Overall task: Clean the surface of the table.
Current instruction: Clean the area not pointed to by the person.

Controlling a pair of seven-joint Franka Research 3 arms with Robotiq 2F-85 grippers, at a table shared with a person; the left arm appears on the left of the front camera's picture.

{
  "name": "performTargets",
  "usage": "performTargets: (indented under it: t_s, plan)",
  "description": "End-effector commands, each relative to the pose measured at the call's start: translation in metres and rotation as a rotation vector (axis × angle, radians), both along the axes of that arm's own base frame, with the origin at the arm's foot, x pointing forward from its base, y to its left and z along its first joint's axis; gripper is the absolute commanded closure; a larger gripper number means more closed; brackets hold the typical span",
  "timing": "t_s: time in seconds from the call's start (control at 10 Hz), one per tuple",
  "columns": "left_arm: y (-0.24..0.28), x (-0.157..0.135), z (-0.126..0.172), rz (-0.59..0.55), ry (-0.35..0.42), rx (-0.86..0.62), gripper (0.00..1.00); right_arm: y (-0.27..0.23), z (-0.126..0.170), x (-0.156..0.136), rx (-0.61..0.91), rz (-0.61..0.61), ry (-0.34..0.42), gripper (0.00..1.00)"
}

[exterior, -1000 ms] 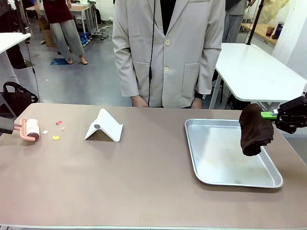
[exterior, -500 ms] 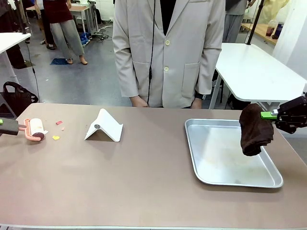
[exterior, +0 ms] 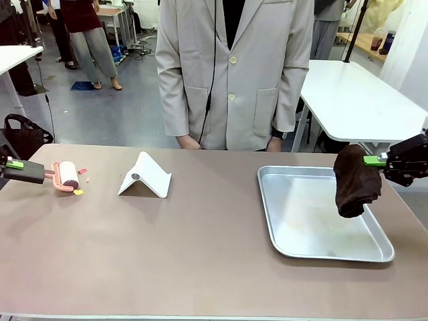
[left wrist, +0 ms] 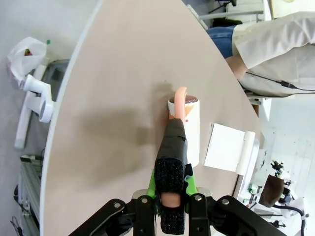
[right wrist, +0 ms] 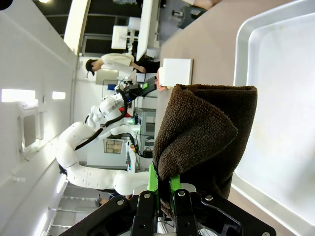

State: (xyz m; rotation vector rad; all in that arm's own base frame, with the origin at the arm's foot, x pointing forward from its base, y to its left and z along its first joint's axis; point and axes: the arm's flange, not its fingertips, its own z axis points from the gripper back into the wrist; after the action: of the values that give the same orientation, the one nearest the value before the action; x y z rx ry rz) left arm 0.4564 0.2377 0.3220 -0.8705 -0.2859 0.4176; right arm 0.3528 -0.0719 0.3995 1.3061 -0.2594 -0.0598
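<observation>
Table (exterior: pixel 200 254) just under left end effector (exterior: pixel 30 176), roller (exterior: pixel 69 175) seemingly on it

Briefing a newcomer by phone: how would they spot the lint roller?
Find the brown table, then its left end. There the left tool holds the lint roller: pink handle, pink frame, white drum, beside tiny coloured scraps. The white folded stand nearby has no handle.
</observation>
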Motion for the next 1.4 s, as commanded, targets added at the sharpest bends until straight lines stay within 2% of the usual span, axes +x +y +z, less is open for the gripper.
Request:
performTargets:
  t_s: [0.0,0.6,0.9,1.1,1.2,1.3]
  plan:
    - [-0.009,0.020,-0.017,-0.014,0.048,0.057,0.77,-0.001,0.004,-0.001,0.005,0.000,-0.013,0.89]
    - [-0.043,0.060,-0.006,-0.037,0.017,0.046,0.77,-0.001,0.004,-0.001,0.005,0.000,-0.013,0.89]
    - [-0.059,0.070,0.007,-0.089,-0.070,-0.005,0.77,-0.001,0.004,-0.001,0.005,0.000,-0.013,0.89]
    - [-0.062,0.056,0.027,-0.136,-0.147,-0.048,0.77,-0.001,0.004,-0.001,0.005,0.000,-0.013,0.89]
    - [-0.061,0.036,0.047,-0.184,-0.204,-0.086,0.77,-0.001,0.004,-0.001,0.005,0.000,-0.013,0.89]
    - [-0.060,0.005,0.071,-0.238,-0.280,-0.109,0.77,-0.001,0.004,-0.001,0.005,0.000,-0.013,0.89]
